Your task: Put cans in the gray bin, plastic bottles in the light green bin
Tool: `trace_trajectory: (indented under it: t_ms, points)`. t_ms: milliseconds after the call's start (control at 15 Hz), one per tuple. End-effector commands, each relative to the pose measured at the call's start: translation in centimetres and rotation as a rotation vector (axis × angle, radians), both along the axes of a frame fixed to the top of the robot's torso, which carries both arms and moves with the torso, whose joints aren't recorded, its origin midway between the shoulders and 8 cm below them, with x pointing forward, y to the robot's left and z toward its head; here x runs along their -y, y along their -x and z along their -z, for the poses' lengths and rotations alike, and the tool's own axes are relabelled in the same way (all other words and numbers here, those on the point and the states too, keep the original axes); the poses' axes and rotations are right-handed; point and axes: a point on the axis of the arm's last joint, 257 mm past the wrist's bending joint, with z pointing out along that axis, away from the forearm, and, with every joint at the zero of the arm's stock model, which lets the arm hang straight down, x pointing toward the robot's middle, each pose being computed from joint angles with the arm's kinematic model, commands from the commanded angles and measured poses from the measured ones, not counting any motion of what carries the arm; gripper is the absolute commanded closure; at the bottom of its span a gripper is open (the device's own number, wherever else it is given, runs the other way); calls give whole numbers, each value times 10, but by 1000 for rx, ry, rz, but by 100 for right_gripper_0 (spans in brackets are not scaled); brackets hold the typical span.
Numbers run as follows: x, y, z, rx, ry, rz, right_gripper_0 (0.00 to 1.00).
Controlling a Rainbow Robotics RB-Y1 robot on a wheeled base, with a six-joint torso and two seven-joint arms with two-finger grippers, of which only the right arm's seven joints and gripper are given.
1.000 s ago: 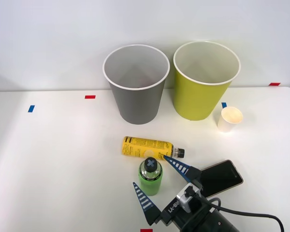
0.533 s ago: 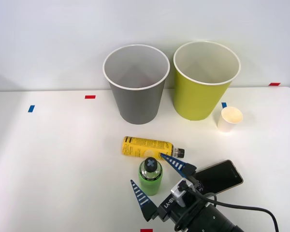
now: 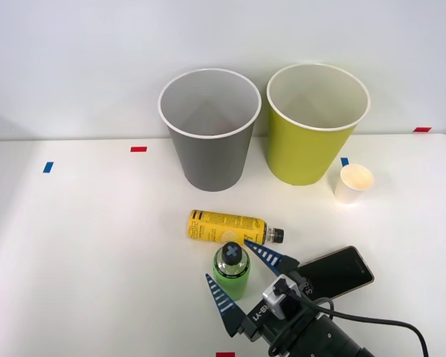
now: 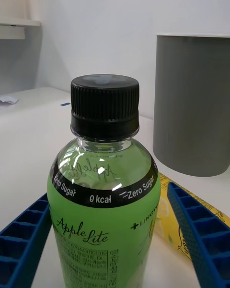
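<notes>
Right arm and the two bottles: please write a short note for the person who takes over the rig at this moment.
Right gripper: open, one finger on each side of the upright green bottle, not closed on it yet.
Yellow bottle: lying on its side on the table just behind the green one.
Gray bin and light green bin: upright at the back, side by side; what shows of their insides holds nothing.
Done: no bottle binned.
Left: close on the green bottle, drop it in the light green bin, then the yellow one. No cans in sight.
</notes>
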Motion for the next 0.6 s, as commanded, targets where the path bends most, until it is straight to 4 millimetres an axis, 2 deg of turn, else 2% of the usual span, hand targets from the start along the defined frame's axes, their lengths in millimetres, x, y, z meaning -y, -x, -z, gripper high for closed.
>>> trace_trajectory:
  t_ms: [67,467,600]
  points:
    - [0,-1,-1,1,-4,3,96]
    - [0,-1,-4,1,-20,7,98]
    - [1,-1,-17,27,-51,11,100]
